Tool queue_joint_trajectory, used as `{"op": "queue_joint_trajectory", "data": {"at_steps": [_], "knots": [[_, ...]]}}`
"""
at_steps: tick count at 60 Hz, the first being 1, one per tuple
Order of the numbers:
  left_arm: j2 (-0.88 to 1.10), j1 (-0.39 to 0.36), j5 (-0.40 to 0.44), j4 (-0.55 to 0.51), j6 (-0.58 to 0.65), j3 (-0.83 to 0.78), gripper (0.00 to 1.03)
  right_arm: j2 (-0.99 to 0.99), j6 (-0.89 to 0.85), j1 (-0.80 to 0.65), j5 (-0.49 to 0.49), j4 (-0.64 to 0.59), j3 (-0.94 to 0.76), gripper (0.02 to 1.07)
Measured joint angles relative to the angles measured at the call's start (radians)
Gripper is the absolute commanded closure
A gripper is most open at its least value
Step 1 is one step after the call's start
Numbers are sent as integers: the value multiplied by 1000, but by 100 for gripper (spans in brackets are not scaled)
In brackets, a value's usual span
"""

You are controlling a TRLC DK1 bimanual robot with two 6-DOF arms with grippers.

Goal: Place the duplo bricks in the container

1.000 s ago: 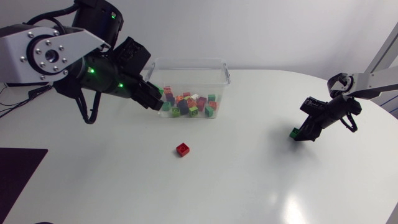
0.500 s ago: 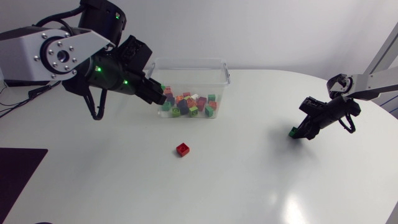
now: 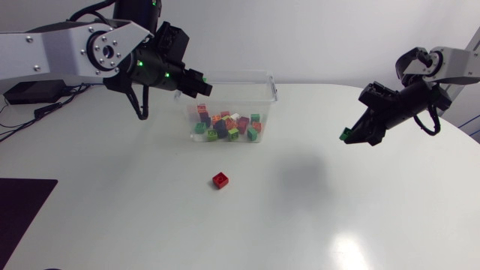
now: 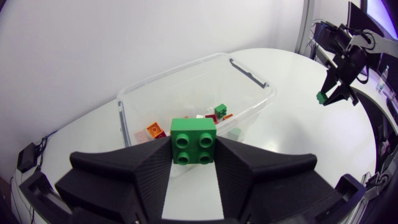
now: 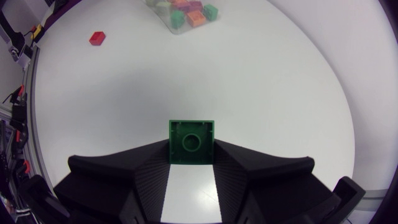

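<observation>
A clear plastic container (image 3: 271,88) with several coloured duplo bricks inside stands at the table's back centre. My left gripper (image 3: 199,85) hangs above its left rim, shut on a green brick (image 4: 193,140); the open container (image 4: 249,71) lies just ahead of it. My right gripper (image 3: 352,135) is raised above the table's right side, shut on another green brick (image 5: 191,142), which shows at its tip (image 3: 346,135). A red brick (image 3: 220,179) lies alone on the table in front of the container, also far ahead of the right gripper (image 5: 97,38).
A dark mat (image 3: 22,202) covers the table's front left corner. The white tabletop (image 3: 300,217) curves round at the right. In the left wrist view my right arm (image 4: 341,68) hangs beyond the container.
My right gripper closed on the green brick and lifted it off the table. My left gripper rose from the container's front left side to above its left rim.
</observation>
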Motion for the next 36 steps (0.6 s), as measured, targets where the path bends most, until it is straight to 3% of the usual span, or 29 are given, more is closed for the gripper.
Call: {"op": "queue_joint_trajectory", "data": {"at_steps": [27,36], "knots": [[220,98,0,73,-82,250,66,-159,169,195,-62,-112,60,81],[289,102,0,92,-101,294,30,-175,230,247,-75,-113,107,81]]}}
